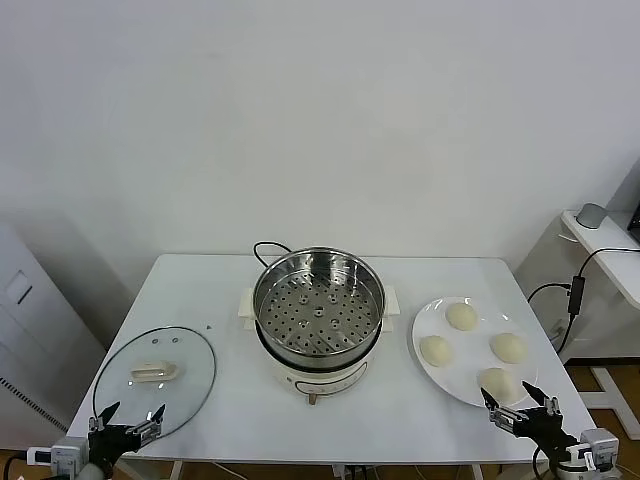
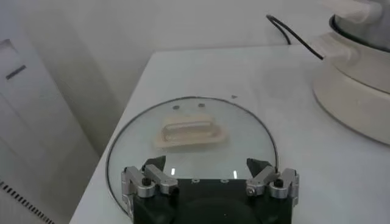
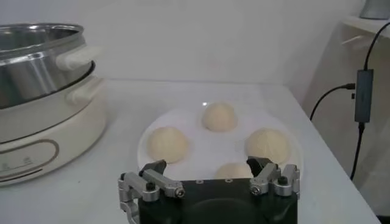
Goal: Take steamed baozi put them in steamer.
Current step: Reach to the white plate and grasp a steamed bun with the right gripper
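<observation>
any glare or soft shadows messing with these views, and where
Head view: even light, bright glints on the steamer rim and perforated floor. Left wrist view: small white reflections on the glass lid just ahead of the left pincer. Right wrist view: a glint on the plate, soft shadows under the baozi.

The steamer [image 1: 318,312] is shiny perforated steel on a glossy cream plastic base [image 1: 316,377]. The lid [image 1: 157,377] is clear glass, metal-rimmed. Four steamed baozi [image 1: 461,316] look smooth and matt on a glossy white plate [image 1: 428,373]. The table [image 1: 230,295] is matt white.
</observation>
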Controlling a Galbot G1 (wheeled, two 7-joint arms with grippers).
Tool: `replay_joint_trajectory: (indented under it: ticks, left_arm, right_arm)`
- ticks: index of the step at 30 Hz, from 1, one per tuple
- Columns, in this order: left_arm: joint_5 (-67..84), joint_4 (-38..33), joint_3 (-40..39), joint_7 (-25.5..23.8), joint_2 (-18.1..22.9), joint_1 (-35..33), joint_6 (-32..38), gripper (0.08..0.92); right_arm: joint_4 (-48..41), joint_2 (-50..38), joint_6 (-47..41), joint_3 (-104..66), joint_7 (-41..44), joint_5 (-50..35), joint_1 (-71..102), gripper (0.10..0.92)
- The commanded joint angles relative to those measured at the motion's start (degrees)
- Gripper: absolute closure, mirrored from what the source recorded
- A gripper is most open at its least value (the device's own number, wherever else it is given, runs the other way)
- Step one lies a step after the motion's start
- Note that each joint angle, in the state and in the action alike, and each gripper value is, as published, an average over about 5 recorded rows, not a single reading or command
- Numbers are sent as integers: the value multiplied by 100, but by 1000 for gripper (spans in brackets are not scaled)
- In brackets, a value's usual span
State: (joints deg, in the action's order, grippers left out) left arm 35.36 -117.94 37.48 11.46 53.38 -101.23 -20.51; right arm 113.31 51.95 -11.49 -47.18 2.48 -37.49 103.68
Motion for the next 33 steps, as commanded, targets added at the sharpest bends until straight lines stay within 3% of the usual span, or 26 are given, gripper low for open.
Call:
replay_joint_trajectory:
  ticks: [1, 8, 24, 33]
  left_arm:
    - [-14, -9, -13, 5, 13, -16, -9, 177]
    - [26, -33, 13, -3, 29, -11, -17, 177]
    - [-47, 8, -61, -127, -38, 317, -515, 177]
    - [-200, 75, -134, -201, -74, 519, -620, 177]
  right_arm:
    - [7, 0, -2, -3, -4, 48, -4, 203]
    - [-32, -57, 45, -76, 111, 456, -134, 203]
    - [-1260, -1299, 672, 426, 592, 4842, -2191, 203]
    - [-2118, -2069, 820, 915, 2095, 5058, -3390, 203]
